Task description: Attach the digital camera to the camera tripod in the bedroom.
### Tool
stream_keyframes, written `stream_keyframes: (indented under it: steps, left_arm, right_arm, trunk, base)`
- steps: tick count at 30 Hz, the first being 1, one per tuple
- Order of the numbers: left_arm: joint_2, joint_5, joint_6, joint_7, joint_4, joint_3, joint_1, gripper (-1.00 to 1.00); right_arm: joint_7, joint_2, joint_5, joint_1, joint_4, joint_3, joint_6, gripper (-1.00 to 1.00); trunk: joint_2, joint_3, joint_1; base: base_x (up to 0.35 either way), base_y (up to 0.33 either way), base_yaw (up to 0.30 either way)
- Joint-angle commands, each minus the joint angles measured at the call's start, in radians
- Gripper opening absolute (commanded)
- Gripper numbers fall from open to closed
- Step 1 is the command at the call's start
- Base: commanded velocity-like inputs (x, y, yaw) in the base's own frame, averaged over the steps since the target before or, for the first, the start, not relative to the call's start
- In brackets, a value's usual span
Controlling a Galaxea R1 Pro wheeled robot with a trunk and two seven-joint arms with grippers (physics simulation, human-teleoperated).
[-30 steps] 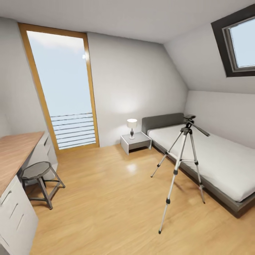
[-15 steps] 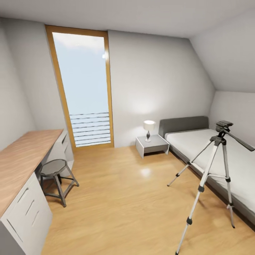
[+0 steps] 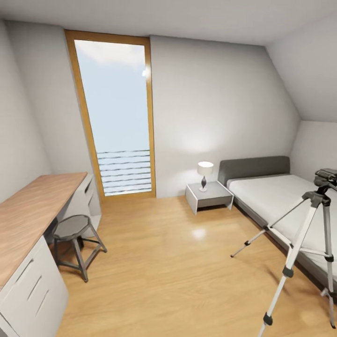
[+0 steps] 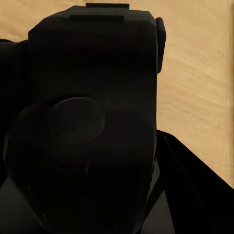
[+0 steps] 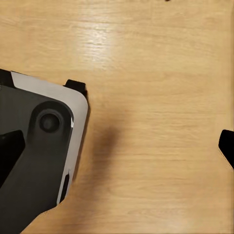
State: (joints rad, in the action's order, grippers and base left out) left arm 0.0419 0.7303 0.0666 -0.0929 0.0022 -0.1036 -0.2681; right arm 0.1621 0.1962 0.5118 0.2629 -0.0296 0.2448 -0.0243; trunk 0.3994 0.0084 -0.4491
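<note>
Black digital camera (image 4: 92,122) is sitting pinched in your left gripper, so keep approaching the camera tripod (image 3: 304,234) at far right.

Bright light from the lit lamp (image 3: 117,117) glares on the wood floor (image 3: 199,232); edges bend, renders slightly soft.

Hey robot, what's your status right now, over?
Left pincer shut on digital camera. Right pincer open, empty. Camera tripod ahead right, beside bed. Wood floor between.
</note>
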Motion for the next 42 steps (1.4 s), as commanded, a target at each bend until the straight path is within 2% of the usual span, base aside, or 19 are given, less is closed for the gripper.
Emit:
stream_keyframes:
  steps: [1, 32, 42]
  left_arm:
    - [0.000, 0.009, 0.004, -0.004, 0.000, -0.008, 0.000, -1.00]
    - [-0.015, 0.007, 0.004, 0.000, 0.000, -0.008, 0.000, -1.00]
    - [-0.027, 0.006, 0.004, 0.056, 0.000, -0.010, 0.000, -1.00]
  right_arm:
    - [0.002, 0.000, 0.008, 0.001, -0.003, 0.008, -0.002, 1.00]
    - [-0.006, -0.009, 0.007, 0.001, -0.003, 0.010, 0.004, 1.00]
    - [-0.007, -0.009, 0.007, 0.001, -0.004, 0.010, 0.002, 1.00]
  trunk:
    - [0.001, 0.000, -0.001]
    - [0.001, 0.000, -0.001]
    - [0.001, 0.000, -0.001]
  base:
    - [0.325, 0.000, 0.005]
    - [0.330, 0.000, 0.001]
    - [0.331, 0.000, -0.007]
